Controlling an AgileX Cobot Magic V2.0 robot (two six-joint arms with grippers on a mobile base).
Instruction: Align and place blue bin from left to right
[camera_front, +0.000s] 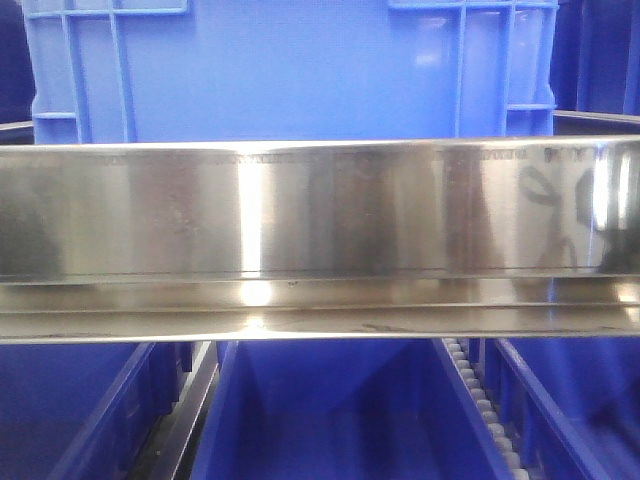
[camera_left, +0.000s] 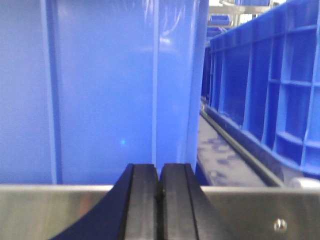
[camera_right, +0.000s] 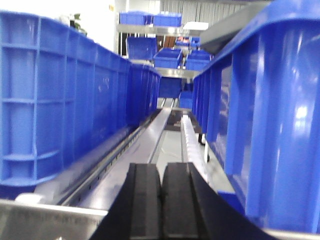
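**Blue bin (camera_front: 290, 70), front view.** The bin stood upright behind the steel rail (camera_front: 320, 230). Its smooth wall faced me and the ribbed frames at both upper corners were in sight. I took the rail to be a front lip that keeps bins from sliding off the shelf. Darker bins (camera_front: 320, 420) sat on the level below it.

**Left wrist view.** The bin's wall filled the space directly ahead of the left hand (camera_left: 159, 200). The pads of that hand were pressed together on nothing. I could not tell whether their tips met the wall. Ahead and to the hand's right, past the bin's corner, a narrow gap separated the bin from a neighbouring crate (camera_left: 270, 90). In my judgement the bin is too broad to pinch, so a closed hand served as a blunt pusher for sliding it rightward.

**Right wrist view.** The right hand (camera_right: 162, 205) was likewise closed and empty. It pointed down a lane with a row of crates (camera_right: 65, 100) to its left and a further crate (camera_right: 270, 125) close on its right. I could not say which of these, if any, was the task's bin. A roller track (camera_right: 192, 145) ran ahead of the hand along the lane, presumably so that crates travel easily. From the gap at the corner, I judged the alignment not yet finished.
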